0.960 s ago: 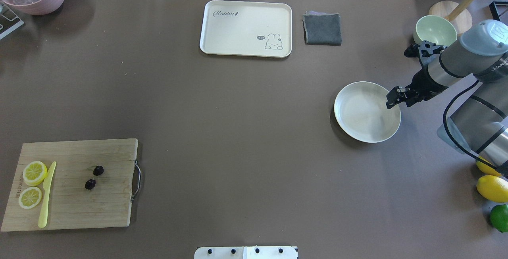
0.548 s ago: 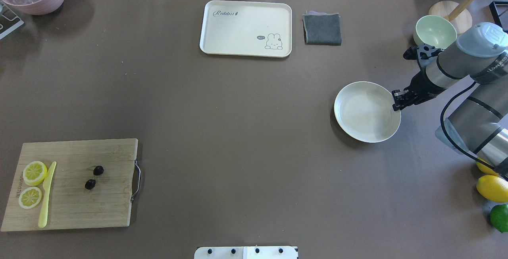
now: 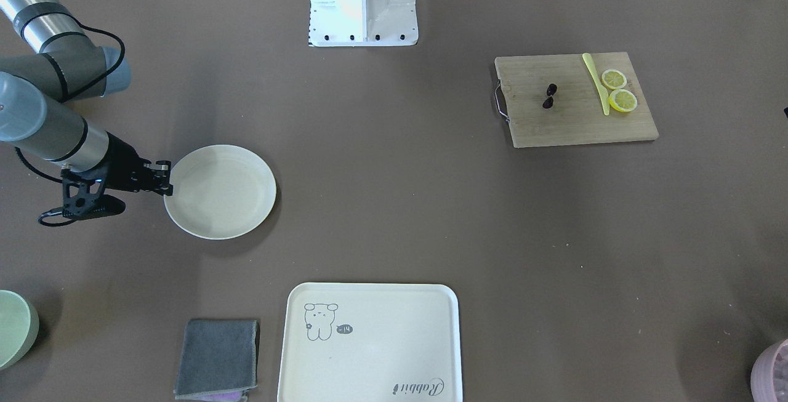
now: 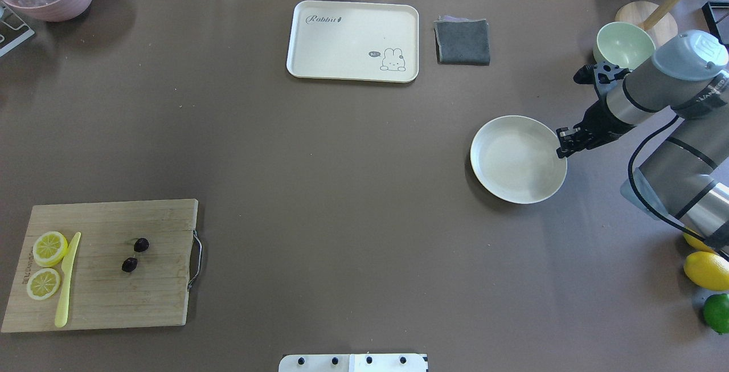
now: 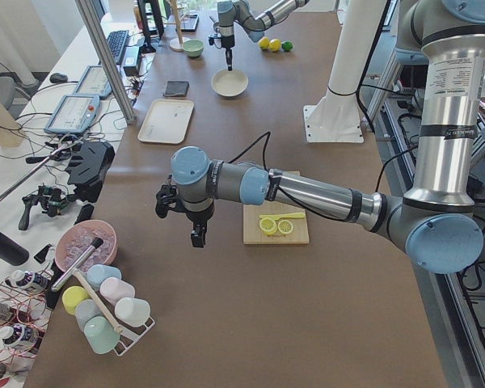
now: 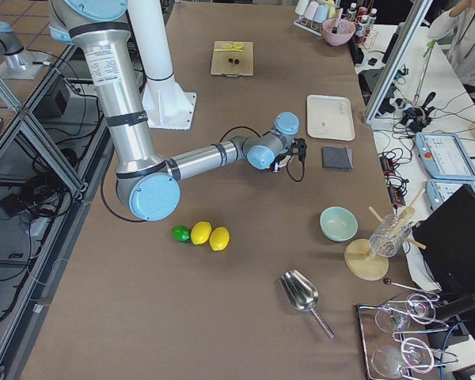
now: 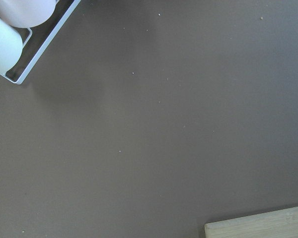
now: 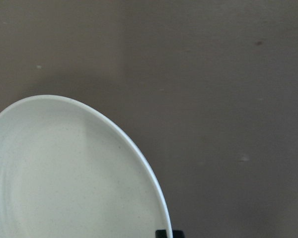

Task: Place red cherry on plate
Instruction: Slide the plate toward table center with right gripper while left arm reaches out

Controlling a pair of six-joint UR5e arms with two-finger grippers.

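Observation:
The red cherry [image 4: 141, 244], two dark cherries on a thin stem, lies on the wooden cutting board [image 4: 114, 298] at the near left; the front-facing view shows the cherry [image 3: 551, 89] too. The cream plate [image 4: 515, 161] rests on the table at the right, also visible as the plate [image 3: 221, 192] and, in the right wrist view, the plate [image 8: 64, 173]. My right gripper [image 4: 562, 143] is at the plate's right rim, fingers narrow and shut on the rim. My left gripper [image 5: 198, 234] hangs over bare table beside the board, seen only from the side, so I cannot tell its state.
Two lemon slices [image 4: 50, 248] and a yellow knife [image 4: 67, 281] share the board. A bunny tray [image 4: 353, 40] and grey cloth [image 4: 462, 41] lie at the back. A green bowl [image 4: 625, 44] stands behind the right arm, lemons [image 4: 706, 269] and a lime [image 4: 716, 312] by its base.
The right gripper narrowed onto the plate's rim, then moved left; the plate slid a little to the left with it. The cherry has not moved.

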